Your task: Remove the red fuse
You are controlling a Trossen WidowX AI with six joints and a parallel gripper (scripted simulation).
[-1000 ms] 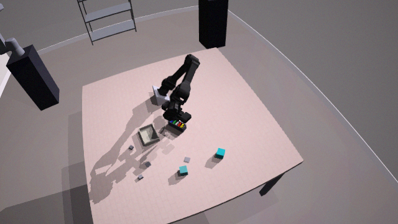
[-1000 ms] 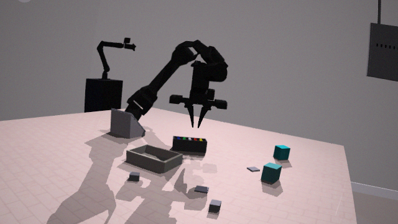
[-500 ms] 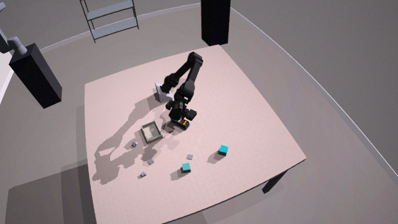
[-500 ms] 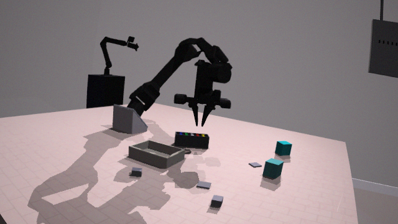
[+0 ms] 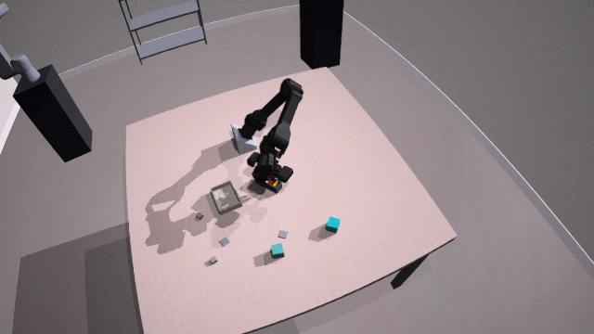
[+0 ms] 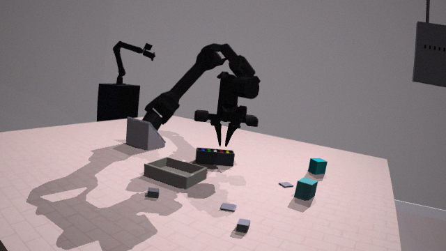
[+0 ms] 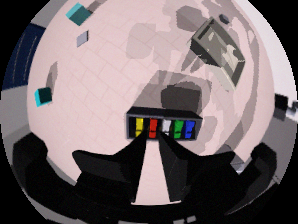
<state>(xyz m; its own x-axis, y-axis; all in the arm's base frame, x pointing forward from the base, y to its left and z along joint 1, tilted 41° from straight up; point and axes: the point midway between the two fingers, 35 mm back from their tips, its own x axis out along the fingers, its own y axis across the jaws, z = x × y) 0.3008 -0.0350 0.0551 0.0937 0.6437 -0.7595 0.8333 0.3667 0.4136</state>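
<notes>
The red fuse (image 5: 271, 183) (image 6: 221, 151) (image 7: 153, 124) stands in its slot in the dark fuse block (image 6: 214, 159) (image 7: 165, 113), between the yellow fuse (image 6: 228, 151) (image 7: 139, 125) and the white fuse (image 6: 214, 150) (image 7: 166, 124). The green fuse (image 7: 178, 127) and blue fuse (image 7: 189, 128) stand beyond the white one. My gripper (image 6: 223, 145) (image 7: 152, 134) points down just above the block near the red fuse, slightly open, with nothing between its fingers. The top view hides its fingertips. The grey tray (image 5: 231, 208) (image 6: 165, 176) stands beside the block and holds no fuse.
Two teal cubes stand apart from the block, one (image 5: 333, 224) (image 6: 318, 166) farther off and the other (image 5: 277, 250) (image 6: 306, 189) nearer the exterior camera. Several small grey pieces lie about, one (image 5: 200, 216) (image 6: 153, 192) close to the tray.
</notes>
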